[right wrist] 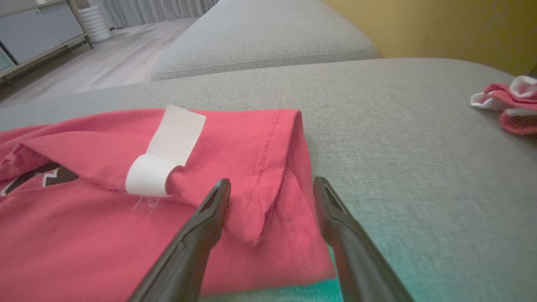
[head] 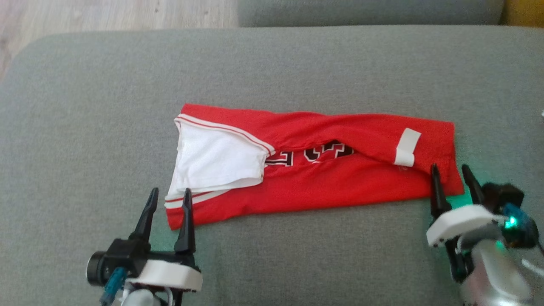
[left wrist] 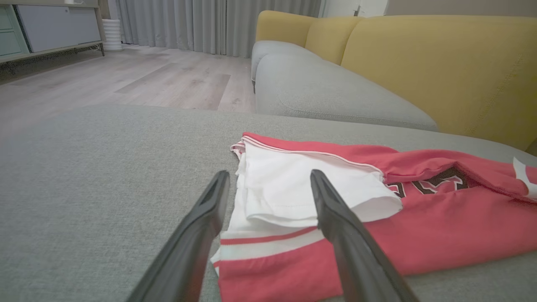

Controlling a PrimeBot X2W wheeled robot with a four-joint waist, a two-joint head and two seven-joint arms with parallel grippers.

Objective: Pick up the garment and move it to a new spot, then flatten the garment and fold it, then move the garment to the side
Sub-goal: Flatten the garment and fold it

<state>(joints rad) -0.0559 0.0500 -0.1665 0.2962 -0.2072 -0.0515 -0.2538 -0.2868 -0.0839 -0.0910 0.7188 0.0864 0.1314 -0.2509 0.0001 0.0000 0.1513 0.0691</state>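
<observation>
Garment (head: 323, 191): long axis ran from left gripper (head: 170, 191) to right gripper (head: 449, 167); sleeve (head: 216, 161) end at left.
Print (head: 314, 154): half-hidden by a fold, unreadable.
Fingers (head: 185, 221): both pairs spread, empty.

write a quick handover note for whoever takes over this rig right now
Left claw: open, holding nothing, at the near-left corner of the garment, by its white sleeve.
Right claw: open, holding nothing, at the near-right corner, below the white tag.
Garment: on the grey cushion, folded lengthwise into a long band, print partly covered.
Done: laid flat, one lengthwise fold in.
Left: probably fold it shorter, then move it to the side. Leave the small bunched red piece alone.
</observation>
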